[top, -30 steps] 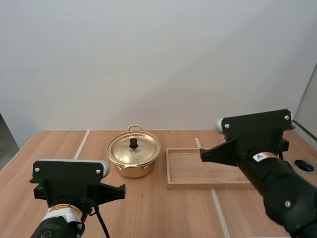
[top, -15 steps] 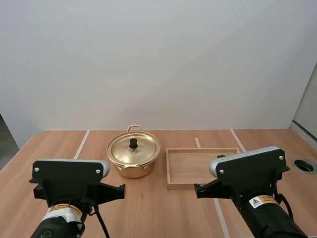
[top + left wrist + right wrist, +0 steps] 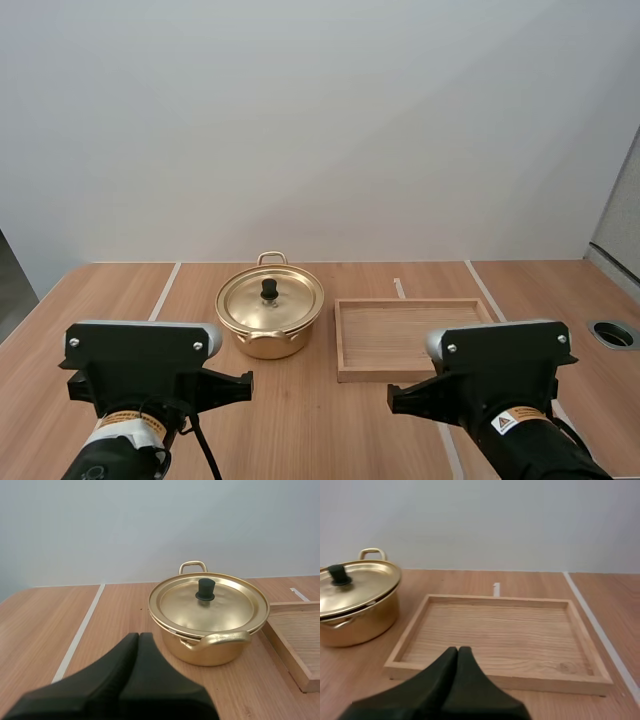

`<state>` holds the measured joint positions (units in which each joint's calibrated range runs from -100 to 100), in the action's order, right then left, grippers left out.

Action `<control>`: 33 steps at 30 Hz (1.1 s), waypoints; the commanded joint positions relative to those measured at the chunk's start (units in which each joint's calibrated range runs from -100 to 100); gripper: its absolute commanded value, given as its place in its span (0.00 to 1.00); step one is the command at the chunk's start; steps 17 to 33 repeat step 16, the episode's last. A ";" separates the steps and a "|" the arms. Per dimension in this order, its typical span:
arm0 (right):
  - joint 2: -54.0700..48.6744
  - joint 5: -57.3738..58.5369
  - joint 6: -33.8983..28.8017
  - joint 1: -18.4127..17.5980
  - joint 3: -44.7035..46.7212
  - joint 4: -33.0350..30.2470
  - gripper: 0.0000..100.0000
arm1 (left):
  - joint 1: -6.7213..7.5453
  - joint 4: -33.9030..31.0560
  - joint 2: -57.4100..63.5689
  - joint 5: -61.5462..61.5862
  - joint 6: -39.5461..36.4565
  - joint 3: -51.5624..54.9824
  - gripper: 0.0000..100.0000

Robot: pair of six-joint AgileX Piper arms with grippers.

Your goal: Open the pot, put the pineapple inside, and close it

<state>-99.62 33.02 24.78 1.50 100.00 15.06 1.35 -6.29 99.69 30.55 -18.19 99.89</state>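
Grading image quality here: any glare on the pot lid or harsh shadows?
High view: even light, only a soft shadow under the pot. Left wrist view: the lid carries a broad dull sheen, no blown-out glare, knob readable. Right wrist view: tray evenly lit, no hard shadows.

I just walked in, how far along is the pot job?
Looks done: the lid sits on the pot. In hand: nothing; the left gripper and right gripper are both shut, holding nothing. Left: unclear, the lid hides whether the pineapple is inside.
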 commanded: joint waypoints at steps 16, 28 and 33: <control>-0.38 -1.61 -16.40 0.19 0.00 -16.26 0.00 | -0.11 0.82 0.31 -1.14 0.11 0.11 0.00; -0.38 -1.61 -16.40 0.19 0.00 -16.26 0.00 | -0.11 0.82 0.31 -1.14 0.11 0.11 0.00; -0.38 -1.61 -16.40 0.19 0.00 -16.26 0.00 | -0.11 0.82 0.31 -1.14 0.11 0.11 0.00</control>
